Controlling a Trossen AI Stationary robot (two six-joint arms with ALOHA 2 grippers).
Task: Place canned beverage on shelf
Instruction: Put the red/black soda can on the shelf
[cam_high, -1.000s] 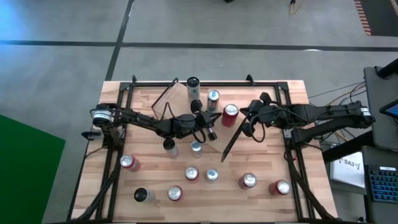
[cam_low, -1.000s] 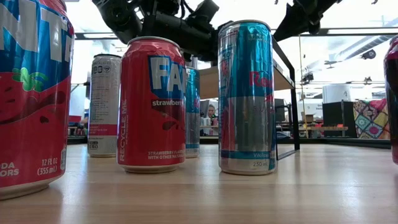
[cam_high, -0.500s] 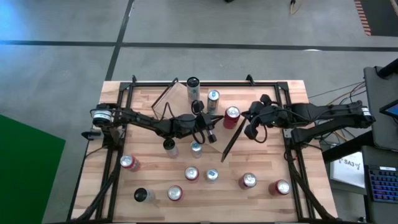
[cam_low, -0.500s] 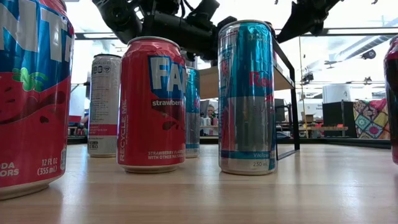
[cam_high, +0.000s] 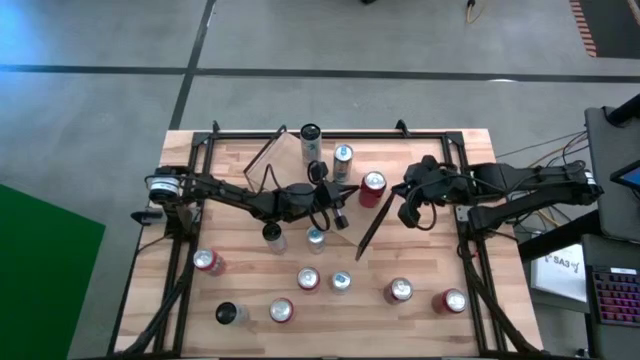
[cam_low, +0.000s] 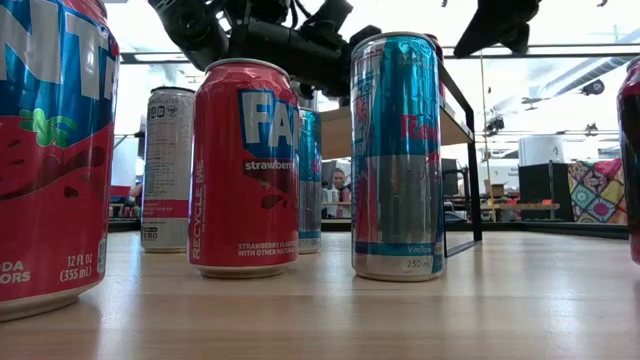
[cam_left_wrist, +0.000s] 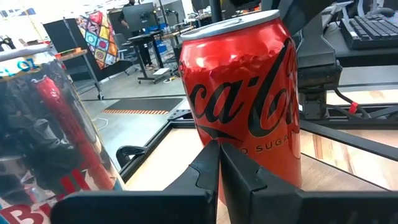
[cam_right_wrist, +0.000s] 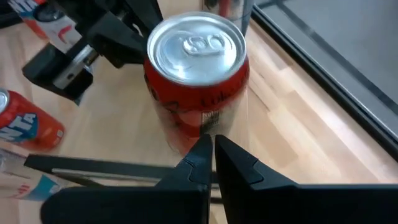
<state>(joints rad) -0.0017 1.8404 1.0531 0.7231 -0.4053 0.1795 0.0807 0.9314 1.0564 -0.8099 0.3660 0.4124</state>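
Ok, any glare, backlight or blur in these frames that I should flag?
Low view: bright room behind leaves the arms overhead in silhouette, and the nearest Fanta can is cropped and soft. Left wrist view: the Coca-Cola can is sharp, the silver can beside it blurred. Right wrist view: glare on that cola can's lid. High view: evenly lit.
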